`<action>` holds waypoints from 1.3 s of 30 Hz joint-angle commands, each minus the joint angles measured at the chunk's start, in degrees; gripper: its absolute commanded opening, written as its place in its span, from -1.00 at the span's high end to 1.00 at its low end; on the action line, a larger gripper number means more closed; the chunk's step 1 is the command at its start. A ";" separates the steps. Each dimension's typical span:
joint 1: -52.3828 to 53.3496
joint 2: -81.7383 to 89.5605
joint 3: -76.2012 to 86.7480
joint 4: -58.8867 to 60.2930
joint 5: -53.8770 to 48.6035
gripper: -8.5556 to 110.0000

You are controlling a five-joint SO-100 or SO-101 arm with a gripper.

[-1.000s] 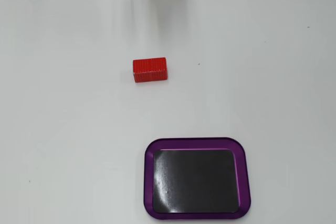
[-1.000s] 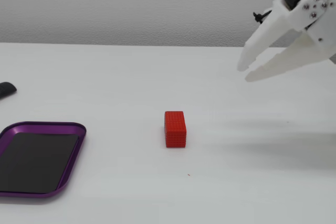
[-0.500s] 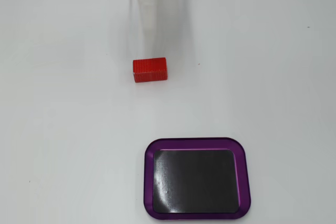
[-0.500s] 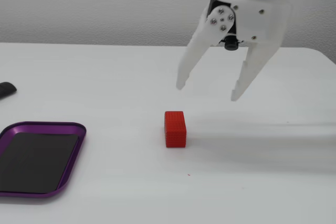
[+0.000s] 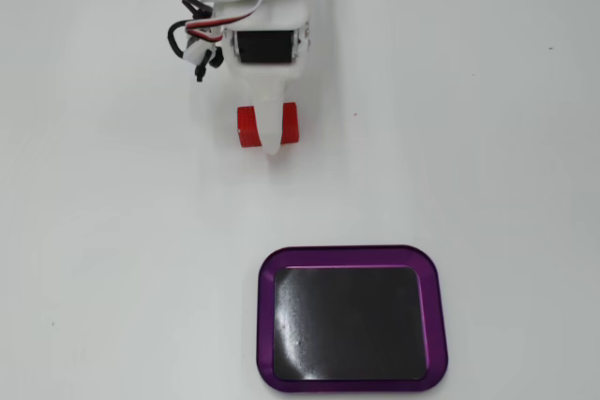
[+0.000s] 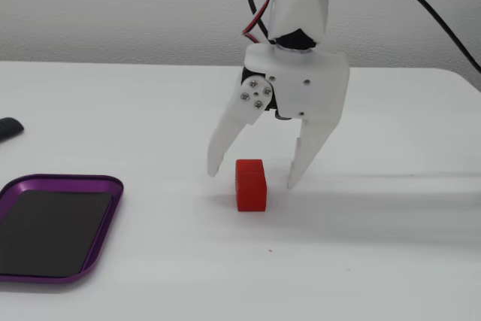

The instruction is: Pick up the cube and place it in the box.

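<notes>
fixed view from the side: white gripper (image 6: pixel 251 179) with fingers spread wide, straddling the red cube (image 6: pixel 251 184) on the table, right of the purple box (image 6: pixel 56 227); cube looks light, rigid and grippy, best pinched across its two textured long faces.

Bare table (image 5: pixel 450 138) lies between the cube (image 5: pixel 291 123) and the box (image 5: pixel 352 256), nothing blocking.

The end effector (image 6: pixel 252 177) now hangs low over the worktop, down from its higher place up and to the right in a fixed view. Its spread fingers (image 6: pixel 225 140) now straddle the cube (image 6: pixel 251 184), one on each side, where before the cube lay below and to their left.
</notes>
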 commanded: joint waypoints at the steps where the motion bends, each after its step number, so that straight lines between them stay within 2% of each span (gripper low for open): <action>1: 0.09 -0.44 -1.05 -1.93 0.26 0.38; 7: 0.09 -2.99 -1.05 -3.08 -2.81 0.43; 22: 2.55 -4.75 -1.58 -2.81 -6.59 0.86; 30: 2.20 1.23 -9.67 3.52 -5.98 0.87; 34: -1.76 8.79 -11.87 3.16 -6.86 0.87; 39: -6.24 14.15 -11.95 -10.02 -7.03 0.87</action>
